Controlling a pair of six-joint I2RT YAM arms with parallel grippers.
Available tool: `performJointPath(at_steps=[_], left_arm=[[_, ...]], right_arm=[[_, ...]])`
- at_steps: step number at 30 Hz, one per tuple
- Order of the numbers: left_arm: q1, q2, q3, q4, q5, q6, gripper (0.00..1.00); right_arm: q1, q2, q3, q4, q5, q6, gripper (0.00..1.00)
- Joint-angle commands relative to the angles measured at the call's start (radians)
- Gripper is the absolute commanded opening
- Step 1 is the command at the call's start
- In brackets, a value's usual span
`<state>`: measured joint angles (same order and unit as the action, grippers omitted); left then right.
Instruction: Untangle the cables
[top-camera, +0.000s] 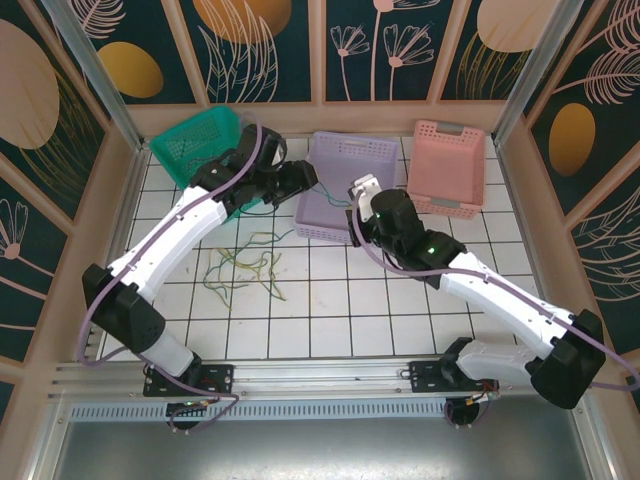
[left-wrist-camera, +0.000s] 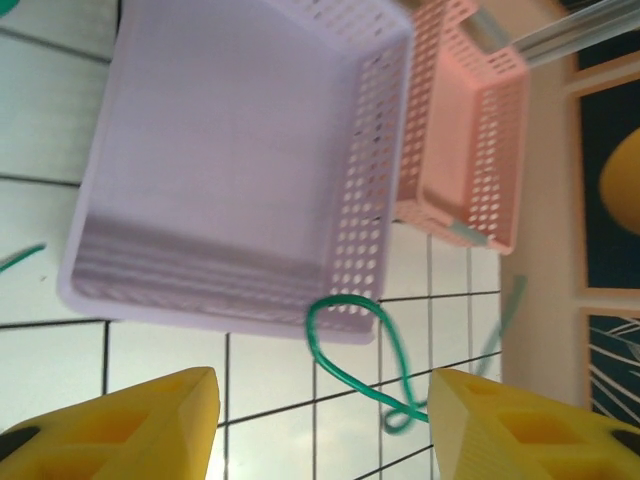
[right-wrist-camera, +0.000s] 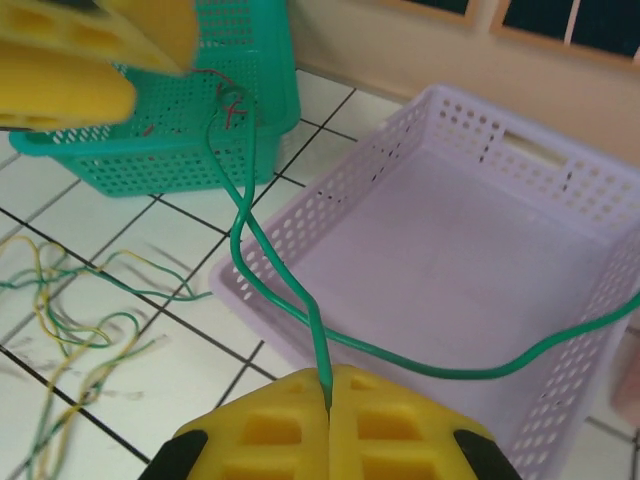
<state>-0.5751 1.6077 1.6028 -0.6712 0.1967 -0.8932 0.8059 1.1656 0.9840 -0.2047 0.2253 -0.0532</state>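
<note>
A green cable (right-wrist-camera: 312, 310) is pinched in my right gripper (right-wrist-camera: 328, 377), which is shut on it above the near corner of the lavender basket (right-wrist-camera: 470, 250). From there the cable runs up toward my left gripper's yellow fingers (right-wrist-camera: 80, 50) and also trails off to the right. In the left wrist view the same green cable (left-wrist-camera: 346, 299) forms a loop that brushes the right finger, while my left gripper (left-wrist-camera: 323, 400) stands open with nothing clamped. From above, the green cable (top-camera: 335, 197) spans between my left gripper (top-camera: 308, 178) and right gripper (top-camera: 360, 190). A tangle of yellow and green cables (top-camera: 245, 265) lies on the tiles.
A teal basket (top-camera: 195, 140) at the back left holds a red wire (right-wrist-camera: 228, 98). The lavender basket (top-camera: 350, 155) stands in the middle and a pink basket (top-camera: 450, 165) to its right. Wooden walls enclose the white tiled table (top-camera: 330, 310).
</note>
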Motion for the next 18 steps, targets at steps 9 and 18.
performJointPath(at_steps=[9, 18], left_arm=[[-0.003, 0.041, 0.116, -0.139, -0.006, -0.248, 0.59], [-0.008, 0.064, 0.085, -0.125, 0.017, -0.261, 0.56]], right_arm=[[0.173, 0.061, -0.061, 0.201, 0.422, -0.323, 0.0], [0.249, 0.1, -0.072, 0.267, 0.495, -0.373, 0.0]])
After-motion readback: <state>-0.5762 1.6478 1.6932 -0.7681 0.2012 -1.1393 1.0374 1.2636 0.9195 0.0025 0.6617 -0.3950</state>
